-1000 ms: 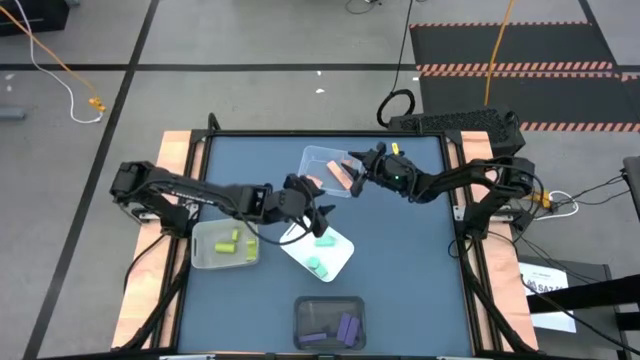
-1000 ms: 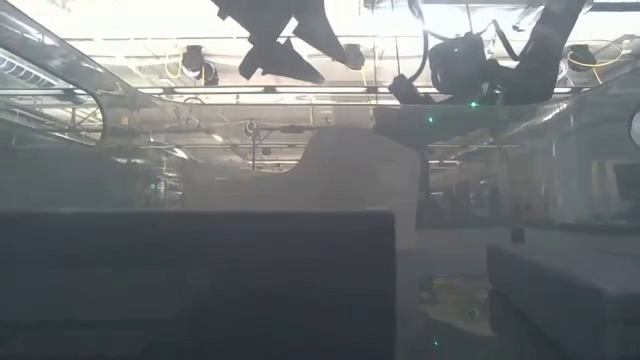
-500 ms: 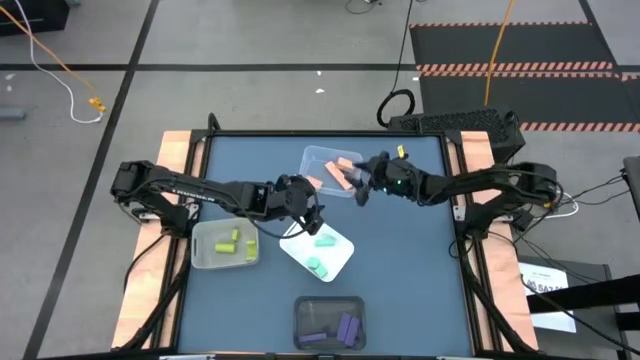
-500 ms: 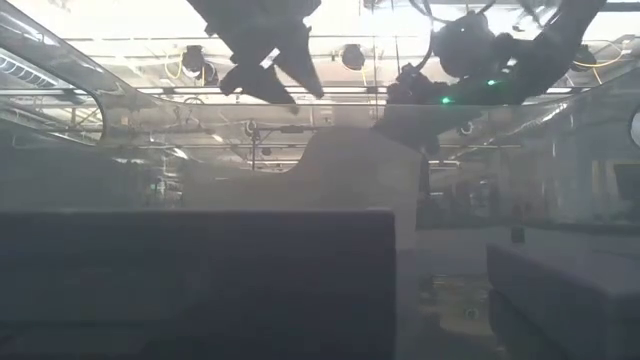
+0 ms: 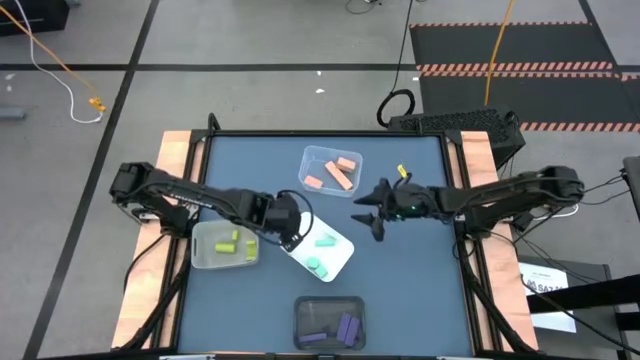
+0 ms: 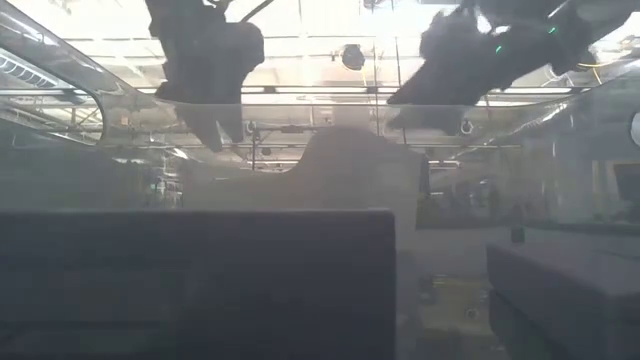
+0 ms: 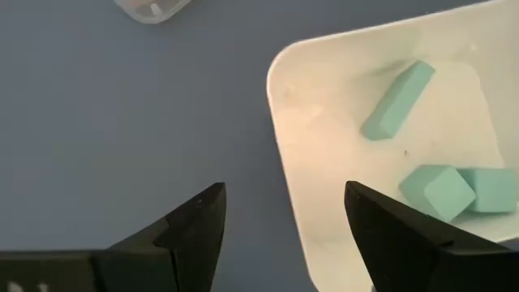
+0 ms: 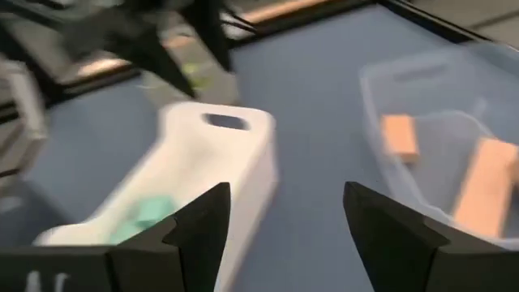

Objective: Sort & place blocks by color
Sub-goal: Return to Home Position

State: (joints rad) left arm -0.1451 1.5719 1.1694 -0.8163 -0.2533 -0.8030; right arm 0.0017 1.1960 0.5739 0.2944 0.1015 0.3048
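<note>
All the blocks lie in bins. Salmon-orange blocks (image 5: 331, 172) sit in a clear bin (image 5: 311, 156). Yellow-green ones (image 5: 229, 243) are in another clear bin, mint-teal ones (image 5: 318, 254) in a white bin (image 5: 340, 262), and purple ones (image 5: 338, 328) in a dark bin. My left gripper (image 5: 293, 229) is open at the white bin's left corner. Its wrist view shows a mint bar (image 7: 397, 99) and two cubes (image 7: 438, 191) beyond the open gripper (image 7: 284, 212). My right gripper (image 5: 369, 216) is open and empty over bare table, between the salmon bin and the white bin.
The other three bins lie around the white bin near the table's middle: yellow-green bin (image 5: 205, 258) at left, dark bin (image 5: 303, 312) at the near edge. Bare blue table (image 5: 410, 280) lies to the right. The right wrist view shows the white bin (image 8: 235, 154) and the salmon bin (image 8: 422, 89) ahead.
My right gripper has drawn back from over the salmon bin toward the table's near and right side. My left gripper has moved from the white bin's far side toward the near-left, ending at the bin's left corner. The bins have stayed put.
</note>
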